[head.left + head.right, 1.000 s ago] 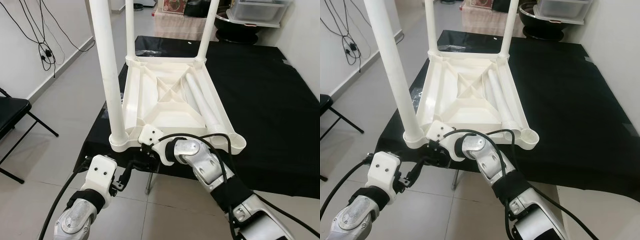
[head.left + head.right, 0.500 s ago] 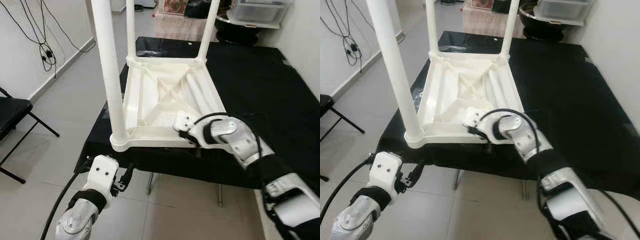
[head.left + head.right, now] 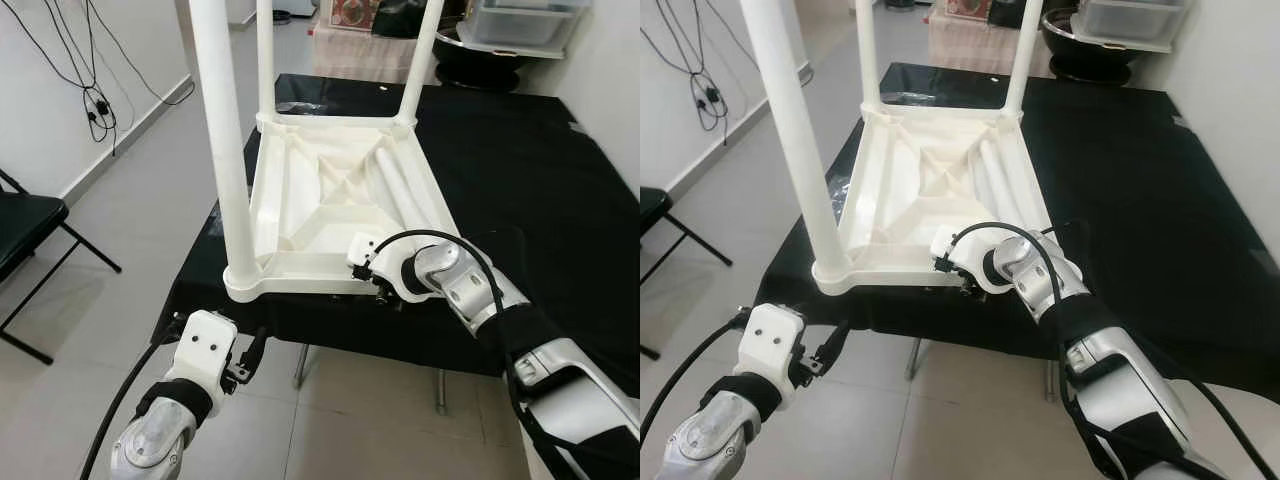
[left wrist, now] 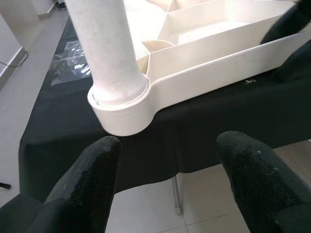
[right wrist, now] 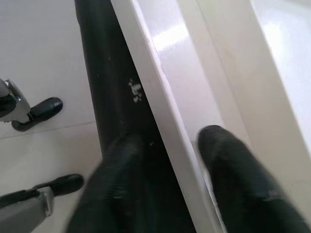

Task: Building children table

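Straddling the upturned white plastic table top [image 3: 335, 200] rim at 6 o'clock, our right gripper [image 5: 167, 160] is not yet holding it; left gripper [image 4: 165, 160] is hanging spread.

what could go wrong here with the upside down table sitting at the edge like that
The white table lies upside down with its near rim at the edge of the black-covered surface; a pull by the right gripper, whose jaws straddle that rim, might slide it off. The near leg stands tall and could tip toward the robot. The loose leg lying inside could roll if the top tilts.
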